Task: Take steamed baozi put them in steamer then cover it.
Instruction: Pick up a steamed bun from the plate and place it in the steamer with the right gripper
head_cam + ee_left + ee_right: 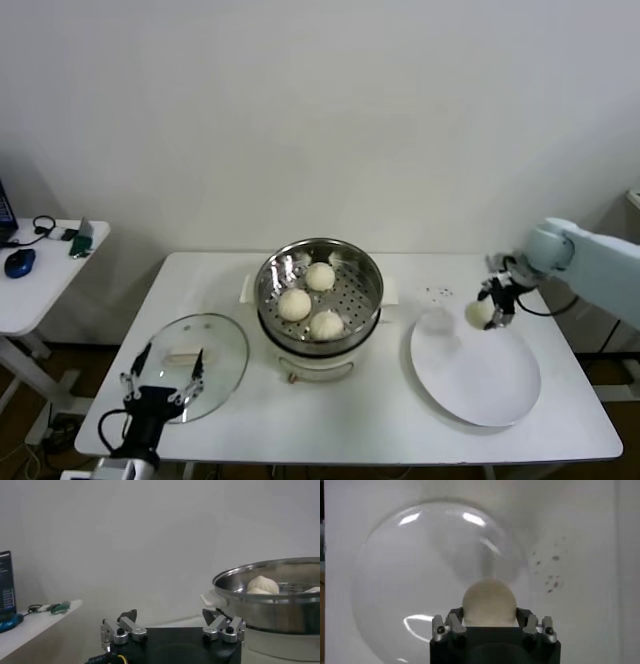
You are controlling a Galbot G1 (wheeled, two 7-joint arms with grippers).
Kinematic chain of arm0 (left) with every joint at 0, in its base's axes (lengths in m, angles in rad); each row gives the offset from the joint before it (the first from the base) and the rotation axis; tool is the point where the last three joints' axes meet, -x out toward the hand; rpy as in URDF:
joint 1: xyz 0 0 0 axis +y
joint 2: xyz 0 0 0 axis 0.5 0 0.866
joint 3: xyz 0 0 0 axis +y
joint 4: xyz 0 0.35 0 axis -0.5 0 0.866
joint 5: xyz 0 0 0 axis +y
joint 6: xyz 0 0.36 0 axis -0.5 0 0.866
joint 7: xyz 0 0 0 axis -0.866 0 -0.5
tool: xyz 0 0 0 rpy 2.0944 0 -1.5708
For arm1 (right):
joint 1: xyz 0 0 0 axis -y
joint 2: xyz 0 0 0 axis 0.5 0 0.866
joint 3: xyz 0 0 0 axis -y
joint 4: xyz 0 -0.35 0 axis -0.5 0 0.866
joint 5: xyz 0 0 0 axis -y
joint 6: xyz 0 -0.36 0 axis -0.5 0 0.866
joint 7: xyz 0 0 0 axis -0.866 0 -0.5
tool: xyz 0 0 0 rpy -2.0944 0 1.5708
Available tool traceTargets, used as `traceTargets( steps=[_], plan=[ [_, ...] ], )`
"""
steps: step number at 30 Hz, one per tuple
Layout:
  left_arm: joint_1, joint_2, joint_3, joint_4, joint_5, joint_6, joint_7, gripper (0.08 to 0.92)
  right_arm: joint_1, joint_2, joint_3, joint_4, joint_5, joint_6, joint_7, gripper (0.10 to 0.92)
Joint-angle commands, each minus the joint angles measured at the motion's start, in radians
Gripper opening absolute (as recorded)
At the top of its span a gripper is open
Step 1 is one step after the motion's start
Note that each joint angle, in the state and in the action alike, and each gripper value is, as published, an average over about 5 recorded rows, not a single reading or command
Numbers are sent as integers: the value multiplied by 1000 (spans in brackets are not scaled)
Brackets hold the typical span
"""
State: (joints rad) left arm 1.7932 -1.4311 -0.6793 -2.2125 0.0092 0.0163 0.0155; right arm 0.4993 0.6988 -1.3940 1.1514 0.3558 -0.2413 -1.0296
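Right claw (490,308): pinching the last bun (480,313), a finger on each side of it, as the right wrist view shows; it sits at the plate's (478,385) far edge, at the right end of the worktop (400,440).
Bun in hand: over the plate rim, lifted well clear of the plate.
Steamer (320,290): mid-worktop, to the left of the right claw and well apart from it, with bare worktop between.
Buns inside: three (295,304) on the perforated floor, grouped toward the centre and left; the free floor lies on the right side, the side nearer the right claw.
Key relation: the carry runs leftward from the plate to the steamer, up over its steel wall; judged from this, the right arm is the nearer one and needs no hand-over.
Long axis: none to mind, the bun being round; only the height over the rim matters.
Left claw (163,375): spread wide and empty, parked at the near left corner over the near edge of the cover (205,370).
Cover: lying flat on the worktop left of the steamer, handle up; the left arm is nearer to it for the closing step.
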Motion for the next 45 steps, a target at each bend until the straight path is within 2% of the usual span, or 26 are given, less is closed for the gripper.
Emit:
traceTargets(
  steps=[1, 7, 15, 30, 45],
  plan=[
    [6, 15, 15, 1, -2, -14, 0, 823, 431, 241, -334, 0, 415, -36, 17, 687],
    [23, 28, 26, 2, -2, -37, 0, 823, 510, 448, -385, -59, 575, -45, 20, 687],
    [32, 27, 28, -5, -15, -48, -1, 823, 468, 584, -397, -46, 634, -76, 48, 687],
    [28, 37, 9, 3, -30, -50, -2, 823, 307, 645, -424, 11, 546, -102, 97, 687],
    [21, 42, 5, 23, -35, -49, -2, 823, 210, 678, -412, -83, 464, -80, 78, 687]
  ],
)
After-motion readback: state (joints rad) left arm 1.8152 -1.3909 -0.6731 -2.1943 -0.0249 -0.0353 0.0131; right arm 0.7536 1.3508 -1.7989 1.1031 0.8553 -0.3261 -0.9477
